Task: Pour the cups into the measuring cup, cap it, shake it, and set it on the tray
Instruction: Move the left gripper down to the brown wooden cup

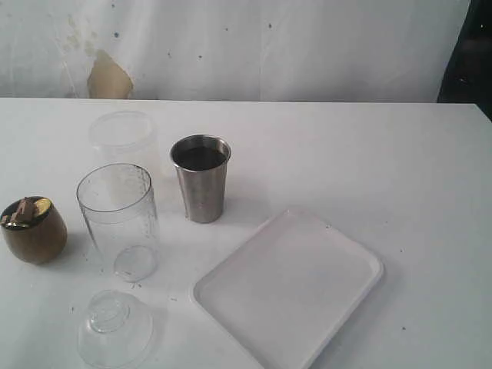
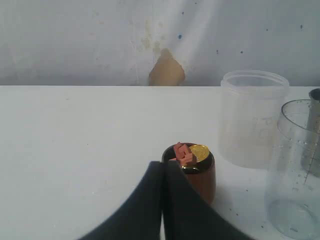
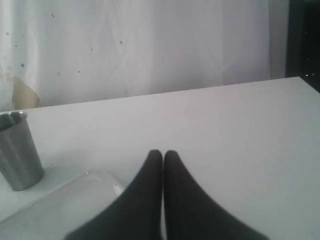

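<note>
Measuring cup stands upright on the white table, top open, graduation lines facing the exterior camera. Everything else is placed from it, as seen in the exterior view.

- Brown-gold cup: to its left, near, not touching. Upright, with reddish pieces poking out of the mouth and a gold shine inside.
- Frosted cup: right behind it, upright. The two overlap in the exterior view, so contact can't be told.
- Steel tumbler: behind-right of it, upright, with a small gap between. The inside looks dark, maybe liquid, maybe just shadow.
- Domed lid: in front of it, off the cup and lying on the table, apart from it. The short neck shows through the dome.
- Tray: front-right of it, flat on the table and turned at an angle. Its near-left corner is close to the lid.

Left gripper: not in the exterior view. In the left wrist view the two dark fingers are pressed together, tips well short of the brown-gold cup, clamping no object. The same view shows the frosted cup and the measuring cup beyond the brown-gold one.

Right gripper: also out of the exterior view. In the right wrist view its fingers are together and held over the table by the tray's edge. The steel tumbler stands beyond the tray.

The backdrop behind the table is white sheeting with a tan patch, far behind-left of the measuring cup.
</note>
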`<state>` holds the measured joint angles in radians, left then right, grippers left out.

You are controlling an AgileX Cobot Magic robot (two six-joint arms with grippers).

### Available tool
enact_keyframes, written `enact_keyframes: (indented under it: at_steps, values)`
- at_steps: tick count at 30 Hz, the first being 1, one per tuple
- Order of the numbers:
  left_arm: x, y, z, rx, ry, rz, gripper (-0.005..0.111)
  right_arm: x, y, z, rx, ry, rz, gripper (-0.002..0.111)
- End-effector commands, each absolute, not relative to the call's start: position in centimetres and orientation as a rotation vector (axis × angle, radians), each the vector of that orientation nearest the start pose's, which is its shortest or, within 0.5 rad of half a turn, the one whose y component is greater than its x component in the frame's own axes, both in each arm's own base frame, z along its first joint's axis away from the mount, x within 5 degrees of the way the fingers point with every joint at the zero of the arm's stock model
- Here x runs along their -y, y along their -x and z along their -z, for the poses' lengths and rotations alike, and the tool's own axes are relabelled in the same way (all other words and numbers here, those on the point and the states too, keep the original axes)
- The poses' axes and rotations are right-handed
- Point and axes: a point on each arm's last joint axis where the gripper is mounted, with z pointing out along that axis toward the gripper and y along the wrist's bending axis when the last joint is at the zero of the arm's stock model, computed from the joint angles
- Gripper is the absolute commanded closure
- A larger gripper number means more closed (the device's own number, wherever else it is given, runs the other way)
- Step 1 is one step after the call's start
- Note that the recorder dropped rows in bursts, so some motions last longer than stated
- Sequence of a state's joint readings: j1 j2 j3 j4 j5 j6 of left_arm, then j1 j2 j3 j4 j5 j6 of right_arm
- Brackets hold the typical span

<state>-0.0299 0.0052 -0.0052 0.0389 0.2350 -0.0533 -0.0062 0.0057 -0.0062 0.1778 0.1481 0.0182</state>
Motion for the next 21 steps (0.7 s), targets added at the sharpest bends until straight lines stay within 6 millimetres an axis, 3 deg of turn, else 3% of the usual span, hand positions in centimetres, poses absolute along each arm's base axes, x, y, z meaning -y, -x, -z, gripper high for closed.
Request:
enact_keyframes:
  at_steps: [1, 12, 16, 18, 20, 21]
  values:
    - [0.1, -5.6, -19.2, -1.716, 0.001, 0.044, 0.107, -0.2, -5.6, -20.0, -1.619, -0.148, -0.164, 0.108]
    - [0.1, -5.6, -19.2, -1.713, -0.015, 0.031, 0.107, -0.2, -5.6, -20.0, -1.619, -0.148, -0.164, 0.108]
    - [0.2, -5.6, -21.0, -1.524, -0.007, 0.049, 0.107, -0.2, -5.6, -20.0, -1.619, -0.148, -0.164, 0.108]
    - [0.2, -5.5, -22.3, -1.379, 0.070, 0.153, 0.107, -0.2, -5.6, -20.0, -1.619, -0.148, -0.164, 0.108]
    - [0.3, -5.1, -23.5, -1.217, 0.287, 0.480, 0.107, -0.2, -5.6, -20.0, -1.619, -0.148, -0.164, 0.108]
    - [0.3, -5.1, -23.6, -1.199, 0.338, 0.557, 0.107, -0.2, -5.6, -20.0, -1.619, -0.148, -0.164, 0.108]
